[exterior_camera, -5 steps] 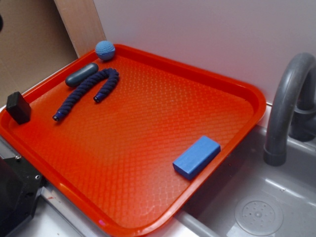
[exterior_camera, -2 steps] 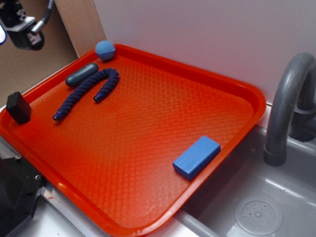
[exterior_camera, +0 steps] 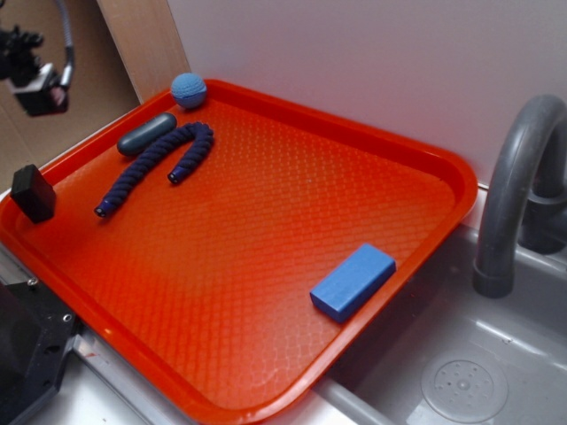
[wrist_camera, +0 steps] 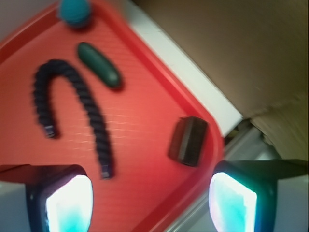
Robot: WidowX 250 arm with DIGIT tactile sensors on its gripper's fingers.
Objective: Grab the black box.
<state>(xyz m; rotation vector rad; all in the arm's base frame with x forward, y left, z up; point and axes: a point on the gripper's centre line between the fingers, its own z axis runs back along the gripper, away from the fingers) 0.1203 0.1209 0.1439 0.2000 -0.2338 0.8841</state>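
Taking the red tray (exterior_camera: 266,221) as the landmark, the nearest thing in the exterior view is the bright blue block (exterior_camera: 353,282), lying flat by the tray's near right rim, beside the grey sink (exterior_camera: 461,372) and its curved tap (exterior_camera: 514,195). Farther back, at the tray's left corner, the black box (exterior_camera: 33,192) rests up against the rim; in the wrist view the box (wrist_camera: 188,140) sits just inside that corner, its long axis roughly along the rim there, with open tray floor around it and nothing lying against it. Beyond it toward the middle of the tray lies a dark blue twisted rope (exterior_camera: 155,166) bent into a hook, and just beside the rope a dark grey capsule (exterior_camera: 147,133), both well apart from the box. At the tray's far corner sits a blue ball (exterior_camera: 189,90). The tool (exterior_camera: 37,84) hangs in the air above and behind the tray's left corner, clear of everything; in the wrist view its two fingers (wrist_camera: 63,200) stand wide apart with nothing between them, the box showing in the gap closer to the right-hand finger.
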